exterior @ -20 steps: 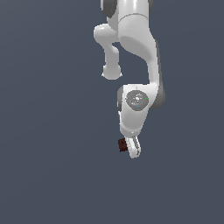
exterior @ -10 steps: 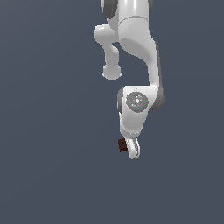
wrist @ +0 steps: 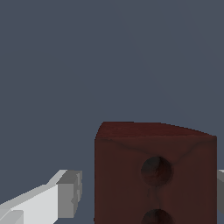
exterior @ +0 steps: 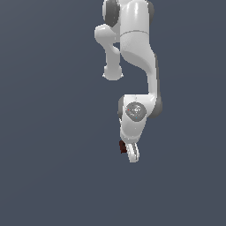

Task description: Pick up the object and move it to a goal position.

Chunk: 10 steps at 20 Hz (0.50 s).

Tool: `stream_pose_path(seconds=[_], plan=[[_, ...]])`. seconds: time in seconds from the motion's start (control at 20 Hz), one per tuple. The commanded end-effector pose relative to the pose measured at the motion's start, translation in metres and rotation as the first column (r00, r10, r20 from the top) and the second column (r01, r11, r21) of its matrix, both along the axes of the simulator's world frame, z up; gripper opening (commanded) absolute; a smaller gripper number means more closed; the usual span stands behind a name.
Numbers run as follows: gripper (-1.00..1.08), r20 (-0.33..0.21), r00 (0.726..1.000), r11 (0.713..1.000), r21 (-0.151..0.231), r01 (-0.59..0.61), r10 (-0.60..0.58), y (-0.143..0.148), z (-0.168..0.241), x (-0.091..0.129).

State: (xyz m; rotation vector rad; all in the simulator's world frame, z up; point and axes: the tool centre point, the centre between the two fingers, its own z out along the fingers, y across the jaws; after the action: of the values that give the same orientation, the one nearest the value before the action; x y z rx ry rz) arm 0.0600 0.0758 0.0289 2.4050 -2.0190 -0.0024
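Between the jaws of the gripper [exterior: 129, 152] sits the object [wrist: 155, 175], a dark red-brown block. One finger [wrist: 52, 199] stands slightly apart from it, so it is not clamped. The block is off-centre, closer to the other finger.

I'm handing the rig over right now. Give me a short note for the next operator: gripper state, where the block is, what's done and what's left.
Gripper: open. In the wrist view the block sits between the fingers, with a visible gap to the one finger that shows fully; the other finger is barely in frame at the block's far side.
Block: in the exterior view it shows as a small dark red piece at the fingertips, on the exterior view's left of the gripper.
Done: gripper brought around the block.
Left: close on it, lift, carry to the goal. No goal marker shows in either view.
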Motion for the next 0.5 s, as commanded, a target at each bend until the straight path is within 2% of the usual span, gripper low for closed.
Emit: stream_pose_path(seconds=[0.0, 0.05, 0.1, 0.45], plan=[[1.00, 0.002, 1.000, 1.000, 0.000, 0.000, 0.000, 0.0004, -0.0020, 0.0014], [1.00, 0.002, 1.000, 1.000, 0.000, 0.000, 0.000, 0.0004, -0.0019, 0.0016], [-1.00, 0.002, 1.000, 1.000, 0.000, 0.000, 0.000, 0.0004, -0.0019, 0.0016], [-1.00, 0.002, 1.000, 1.000, 0.000, 0.000, 0.000, 0.0004, -0.0019, 0.0016]])
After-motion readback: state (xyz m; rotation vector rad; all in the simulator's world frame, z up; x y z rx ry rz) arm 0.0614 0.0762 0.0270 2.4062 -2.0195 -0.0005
